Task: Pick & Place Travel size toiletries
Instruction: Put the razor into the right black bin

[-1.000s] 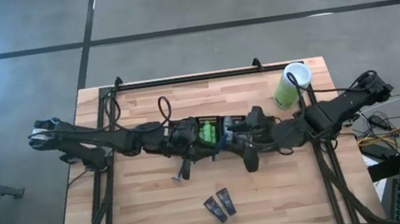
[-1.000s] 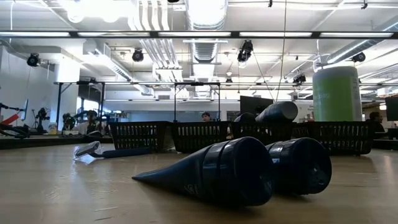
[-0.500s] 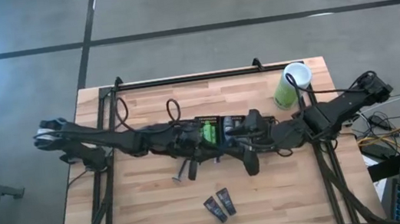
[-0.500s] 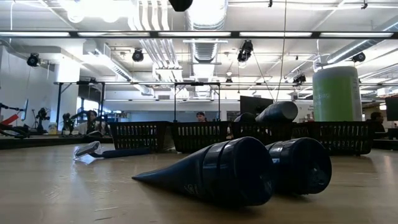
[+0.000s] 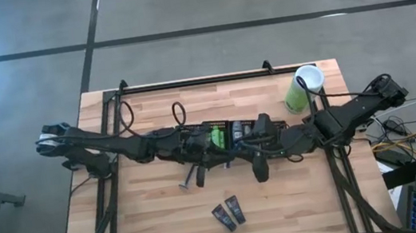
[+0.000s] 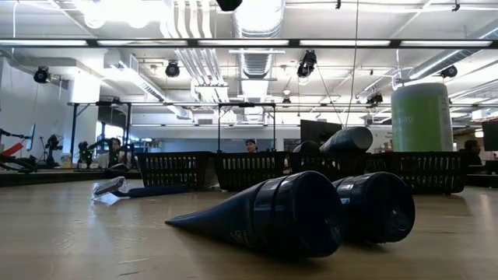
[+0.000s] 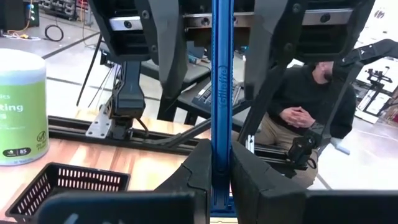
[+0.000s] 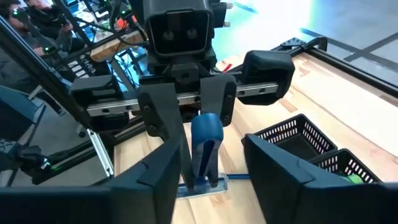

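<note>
My left gripper is shut on a blue razor above the middle of the table. My right gripper faces it, open. Its fingers stand on either side of the razor's handle without touching it. Another razor lies flat on the wood. Two dark navy tubes lie side by side near the near edge. A bright green item lies in a black mesh basket. My left gripper pinches the blue razor by its handle between the two fingers, coming level from the table's left. The handle runs on past the fingertips toward my right gripper. The razor is lifted clear, and its pale head is the lowest part.
A row of black mesh baskets sits mid-table under the arms. A tall light-green canister with a white lid stands at the far right. Bare wood lies around the tubes at the near side. A seated person is beyond the table.
My left gripper has held the blue razor almost still, beside my right gripper. My right gripper has shifted slightly toward the left. The razor on the table and the navy tubes have stayed put.
</note>
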### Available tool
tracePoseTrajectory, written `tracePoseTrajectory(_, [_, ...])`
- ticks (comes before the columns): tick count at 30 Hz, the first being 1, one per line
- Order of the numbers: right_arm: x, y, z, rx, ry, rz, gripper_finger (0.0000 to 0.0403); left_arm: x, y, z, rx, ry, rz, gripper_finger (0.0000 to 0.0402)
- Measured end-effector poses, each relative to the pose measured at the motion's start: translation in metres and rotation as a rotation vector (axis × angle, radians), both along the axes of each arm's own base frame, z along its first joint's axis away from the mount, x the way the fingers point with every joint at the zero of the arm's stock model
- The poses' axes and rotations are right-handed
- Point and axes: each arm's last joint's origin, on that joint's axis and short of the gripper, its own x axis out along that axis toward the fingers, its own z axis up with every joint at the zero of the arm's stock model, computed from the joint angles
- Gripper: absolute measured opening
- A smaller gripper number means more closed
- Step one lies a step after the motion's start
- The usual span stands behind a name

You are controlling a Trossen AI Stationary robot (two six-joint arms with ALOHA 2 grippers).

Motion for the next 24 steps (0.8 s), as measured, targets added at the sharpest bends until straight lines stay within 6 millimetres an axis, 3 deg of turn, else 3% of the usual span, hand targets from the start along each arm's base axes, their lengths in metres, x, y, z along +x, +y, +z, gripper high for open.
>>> tracePoseTrajectory(12, [0.0007, -0.0015, 0.0000, 0.003, -0.002, 0.001, 0.0029, 0.0000, 0.0002, 0.0007, -0.002, -0.007, 0.003, 0.0033])
tracePoseTrajectory(17, [0.0019, -0.0044, -0.0012, 0.000, 0.006, -0.006, 0.0024, 0.0000, 0.0003, -0.0015, 0.001, 0.007, 0.007, 0.0040])
tracePoseTrajectory(24, [0.0046, -0.0067, -0.0056, -0.007, 0.032, -0.026, 0.0025, 0.0000, 0.0005, -0.0023, -0.011, 0.018, 0.043, 0.0129])
